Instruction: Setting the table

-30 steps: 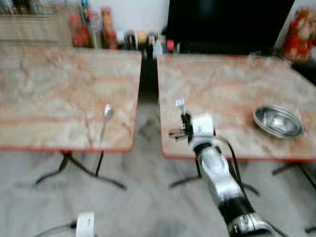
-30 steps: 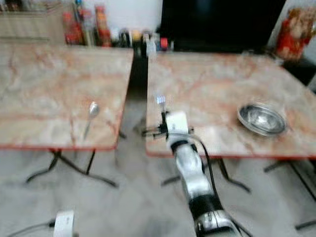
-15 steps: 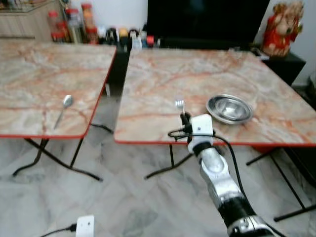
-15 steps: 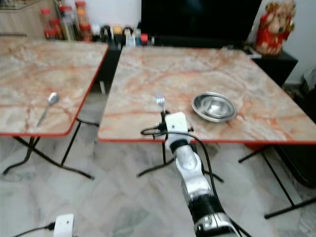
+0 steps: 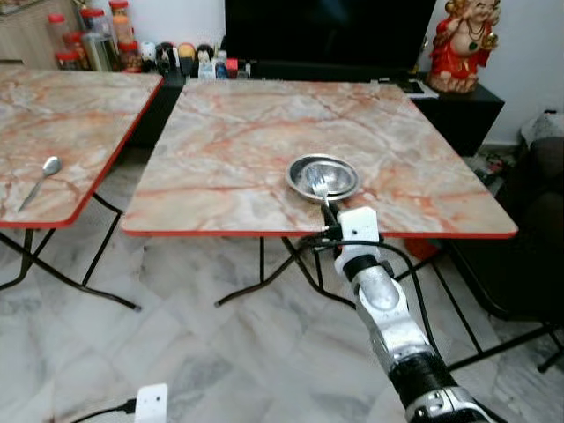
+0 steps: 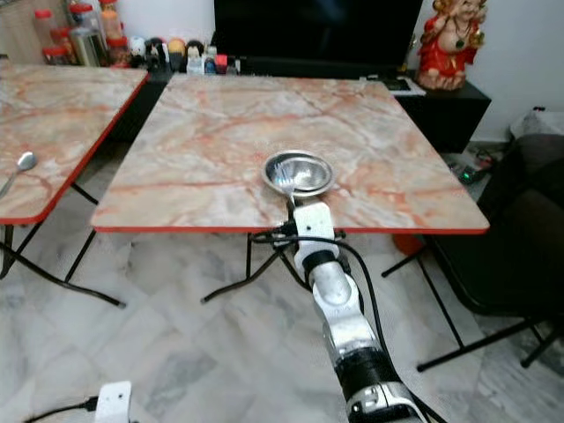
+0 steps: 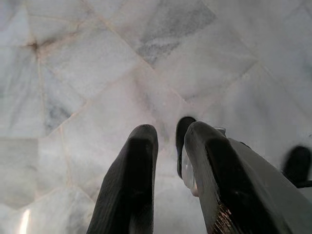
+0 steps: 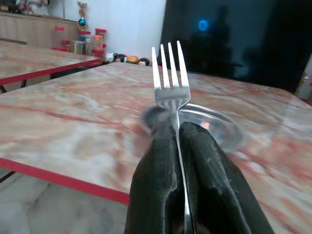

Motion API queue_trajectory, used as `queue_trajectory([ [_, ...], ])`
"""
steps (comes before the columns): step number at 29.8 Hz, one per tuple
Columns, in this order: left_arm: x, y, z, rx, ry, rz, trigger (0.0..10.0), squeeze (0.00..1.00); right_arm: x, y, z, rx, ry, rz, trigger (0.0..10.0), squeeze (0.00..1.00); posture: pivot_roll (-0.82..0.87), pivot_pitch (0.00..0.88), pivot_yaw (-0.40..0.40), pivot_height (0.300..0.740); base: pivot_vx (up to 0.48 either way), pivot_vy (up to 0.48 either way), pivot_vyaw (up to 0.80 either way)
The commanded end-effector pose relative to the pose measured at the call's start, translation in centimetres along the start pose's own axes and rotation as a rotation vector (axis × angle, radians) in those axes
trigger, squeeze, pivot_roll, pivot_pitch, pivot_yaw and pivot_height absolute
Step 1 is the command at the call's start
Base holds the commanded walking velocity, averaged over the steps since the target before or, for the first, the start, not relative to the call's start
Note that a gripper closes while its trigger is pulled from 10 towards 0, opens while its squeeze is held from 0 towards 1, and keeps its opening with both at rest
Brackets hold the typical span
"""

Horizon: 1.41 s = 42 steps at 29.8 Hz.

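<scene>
Your right end effector is pinching the fork upright, tines up, with the steel bowl sitting just beyond it on the desk.

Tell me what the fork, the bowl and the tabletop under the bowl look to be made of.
Fork: bright polished metal, likely stainless steel, clamped in the right gripper. Bowl: the same silvery metal, with mirror-like glare inside. Tabletop: marble-patterned, cream with orange veins, glossy with a red edge; whether stone or laminate cannot be told.
</scene>
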State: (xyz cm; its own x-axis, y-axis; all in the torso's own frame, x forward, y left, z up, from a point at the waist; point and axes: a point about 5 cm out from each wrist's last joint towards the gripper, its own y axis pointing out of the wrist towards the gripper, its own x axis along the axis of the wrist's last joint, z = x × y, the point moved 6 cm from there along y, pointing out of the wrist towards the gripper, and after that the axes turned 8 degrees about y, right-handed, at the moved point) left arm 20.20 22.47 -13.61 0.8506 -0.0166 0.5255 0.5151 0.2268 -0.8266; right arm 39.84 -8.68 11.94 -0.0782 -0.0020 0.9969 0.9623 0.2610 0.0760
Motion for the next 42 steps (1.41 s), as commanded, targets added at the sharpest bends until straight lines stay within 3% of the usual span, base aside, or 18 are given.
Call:
queue_trajectory([
  [1,0.0,-0.1,-1.0,-0.025,0.008,0.003,10.0,0.0,0.3,-0.1,-1.2,-0.029,-0.008,-0.007,10.0,0.0,-0.03,0.0,-0.019,0.719,0.0,-0.469,0.0],
  [29,0.8,0.1,-0.3,0.002,-0.029,-0.021,10.0,0.0,0.3,0.0,-1.0,-0.036,0.003,-0.006,10.0,0.0,-0.03,0.0,-0.013,0.719,0.063,-0.017,0.0],
  [42,1.0,0.1,-0.2,0.006,-0.028,-0.024,10.0,0.0,0.3,0.1,-0.8,-0.031,-0.002,-0.007,10.0,0.0,-0.02,0.0,-0.011,0.719,0.296,0.0,0.0],
])
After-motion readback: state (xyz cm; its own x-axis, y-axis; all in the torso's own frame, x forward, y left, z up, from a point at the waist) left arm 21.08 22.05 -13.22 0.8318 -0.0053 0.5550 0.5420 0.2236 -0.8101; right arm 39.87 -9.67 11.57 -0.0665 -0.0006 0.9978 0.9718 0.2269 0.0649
